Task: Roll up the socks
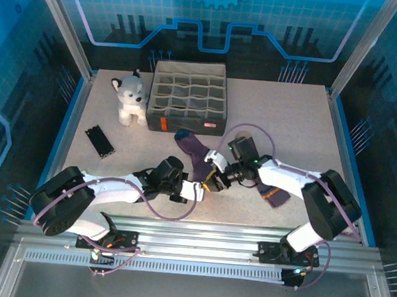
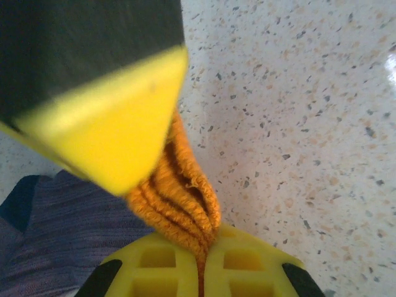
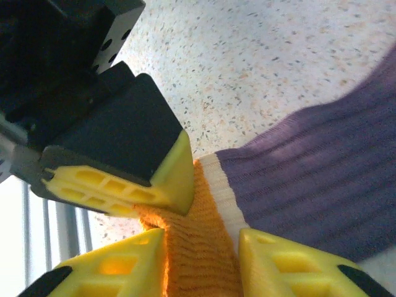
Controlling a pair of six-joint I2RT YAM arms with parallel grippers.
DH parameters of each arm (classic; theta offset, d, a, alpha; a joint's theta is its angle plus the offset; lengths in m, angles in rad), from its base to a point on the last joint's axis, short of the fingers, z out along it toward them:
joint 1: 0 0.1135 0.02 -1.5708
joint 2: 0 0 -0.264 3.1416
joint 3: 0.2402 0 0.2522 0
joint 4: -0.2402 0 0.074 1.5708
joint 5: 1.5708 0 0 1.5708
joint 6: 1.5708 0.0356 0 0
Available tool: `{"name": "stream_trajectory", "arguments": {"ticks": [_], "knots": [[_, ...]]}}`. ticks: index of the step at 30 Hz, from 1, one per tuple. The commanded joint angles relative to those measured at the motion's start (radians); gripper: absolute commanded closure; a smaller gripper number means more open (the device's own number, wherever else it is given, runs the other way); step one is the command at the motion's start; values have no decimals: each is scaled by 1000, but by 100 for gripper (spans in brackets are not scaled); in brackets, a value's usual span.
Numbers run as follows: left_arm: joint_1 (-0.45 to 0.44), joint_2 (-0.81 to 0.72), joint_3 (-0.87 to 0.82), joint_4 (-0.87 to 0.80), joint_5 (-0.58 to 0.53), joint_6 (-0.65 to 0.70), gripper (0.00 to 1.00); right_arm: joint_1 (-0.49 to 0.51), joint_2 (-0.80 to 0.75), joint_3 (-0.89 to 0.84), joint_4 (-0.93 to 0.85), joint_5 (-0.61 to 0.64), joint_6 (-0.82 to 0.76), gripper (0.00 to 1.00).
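Left wrist view: I note the left gripper (image 2: 202,250) clenched on the ribbed orange cuff (image 2: 185,198) of the purple sock (image 2: 62,235), bottom centre. The right gripper (image 3: 201,253) straddles that cuff; I cannot tell whether it grips.

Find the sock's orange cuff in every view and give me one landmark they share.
Top external: orange cuff, just below centre, where the left gripper meets the right gripper.
Left wrist: centre, pinched by the left gripper at the bottom edge.
Right wrist: bottom centre, between the yellow fingers of the right gripper.
Shared landmark: the speckled tabletop.
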Motion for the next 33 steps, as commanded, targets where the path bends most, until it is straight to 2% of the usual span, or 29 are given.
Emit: {"name": "stream_trajectory", "arguments": {"ticks": [1, 4, 7, 12, 17, 21, 27, 30, 33], "knots": [[14, -18, 84, -219, 134, -21, 100, -48, -145, -95, 167, -66, 162, 57], [16, -2, 146, -286, 186, -66, 100, -82, -265, -195, 291, -62, 246, 51], [20, 18, 179, -290, 235, -134, 100, -84, -327, -246, 297, -35, 245, 48], [19, 57, 198, -283, 277, -210, 100, -91, -348, -303, 315, -45, 251, 39], [19, 107, 230, -329, 297, -233, 100, -103, -346, -309, 306, -111, 237, 31], [20, 129, 235, -321, 295, -249, 100, -102, -347, -317, 264, -134, 208, 30], [38, 162, 224, -280, 322, -272, 100, -76, -323, -370, 333, -140, 217, 30], [52, 167, 226, -268, 352, -275, 100, -52, -321, -377, 332, -122, 195, 34], [62, 174, 243, -301, 371, -250, 100, -20, -332, -366, 294, -44, 140, 41]]}}
